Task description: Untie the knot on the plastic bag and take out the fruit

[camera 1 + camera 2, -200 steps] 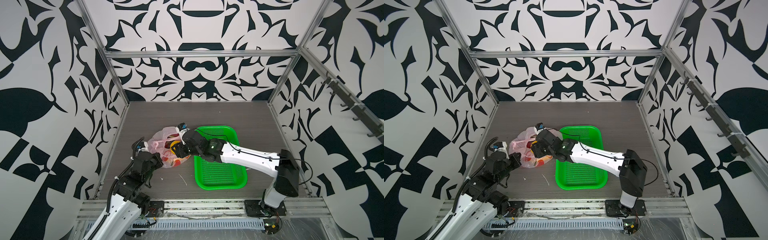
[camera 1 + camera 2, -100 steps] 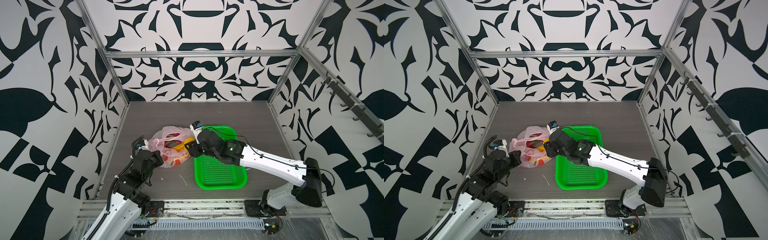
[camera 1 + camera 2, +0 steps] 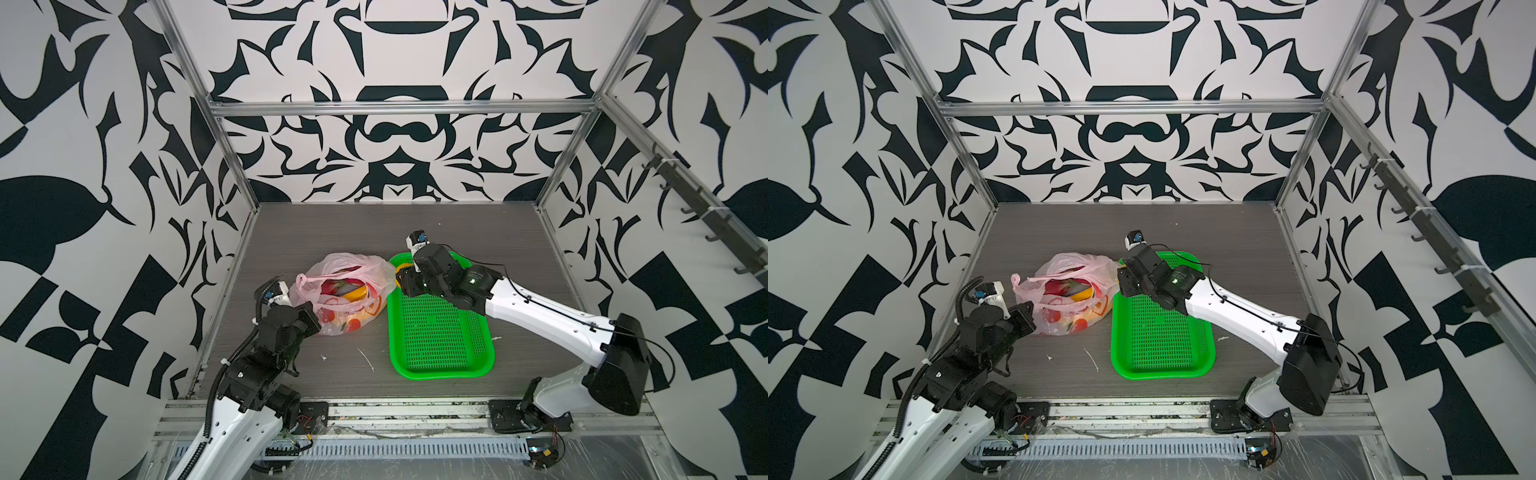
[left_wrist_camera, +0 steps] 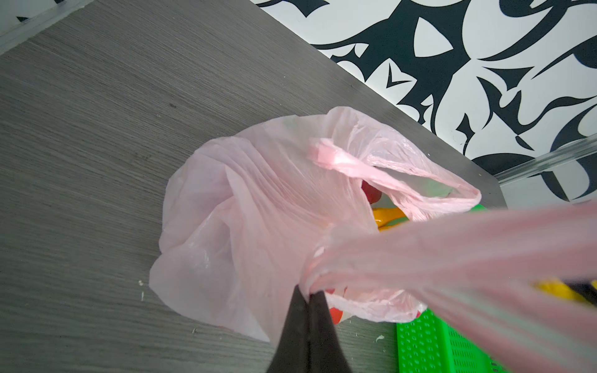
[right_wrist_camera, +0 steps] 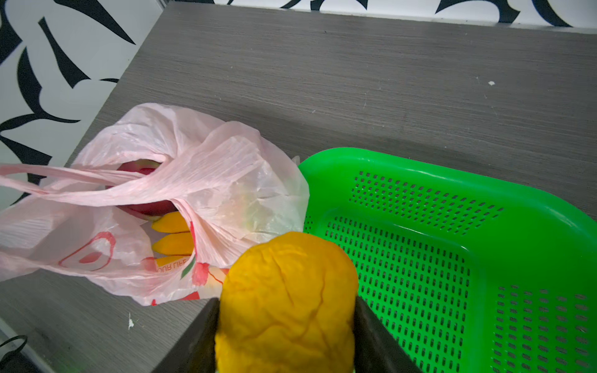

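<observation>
One round yellow fruit [image 5: 290, 274] clamped in right gripper [image 5: 286, 306] over green perforated basket [image 5: 549, 219]; left gripper [image 4: 309, 294] pinches pink plastic bag [image 4: 242, 210] holding yellow bananas [image 5: 172, 243], dragon fruit [image 5: 145, 208].

I'm working in a lab robot cell: aluminium frame [image 3: 399, 109], black-and-white patterned wall panels [image 3: 83, 124], grey tabletop [image 3: 353, 232], arm bases [image 3: 511, 415] bolted to a front mounting rail [image 3: 415, 415], slotted cable duct [image 3: 395, 449].

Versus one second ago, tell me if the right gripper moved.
Yes. The right gripper moved right, off the plastic bag to the rim of the green basket.
</observation>
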`<state>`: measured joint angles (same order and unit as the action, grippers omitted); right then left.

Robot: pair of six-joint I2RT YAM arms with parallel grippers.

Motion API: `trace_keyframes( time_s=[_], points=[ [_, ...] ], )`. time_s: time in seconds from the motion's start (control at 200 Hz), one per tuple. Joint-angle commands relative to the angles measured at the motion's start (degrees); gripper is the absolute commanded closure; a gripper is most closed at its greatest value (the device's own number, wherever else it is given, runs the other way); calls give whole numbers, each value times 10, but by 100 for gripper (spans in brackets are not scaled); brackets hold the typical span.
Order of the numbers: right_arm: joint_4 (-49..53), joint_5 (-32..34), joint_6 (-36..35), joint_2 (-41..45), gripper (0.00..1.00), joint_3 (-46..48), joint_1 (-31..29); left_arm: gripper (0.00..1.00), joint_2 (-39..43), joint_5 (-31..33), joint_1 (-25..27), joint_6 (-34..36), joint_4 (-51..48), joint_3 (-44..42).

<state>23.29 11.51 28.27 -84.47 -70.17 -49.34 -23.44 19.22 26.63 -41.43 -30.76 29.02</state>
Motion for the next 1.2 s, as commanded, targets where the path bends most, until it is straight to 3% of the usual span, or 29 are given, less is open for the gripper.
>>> trace_keyframes(
  time_s=[0.0, 1.195],
  points=[
    [-4, 8, -7, -8, 73, 6, 15, 100, 14, 18, -1, 4, -31, 17],
    [-72, -42, -8, -182, 75, -26, 74, 100, 53, 34, -1, -9, -88, 17]
  ],
)
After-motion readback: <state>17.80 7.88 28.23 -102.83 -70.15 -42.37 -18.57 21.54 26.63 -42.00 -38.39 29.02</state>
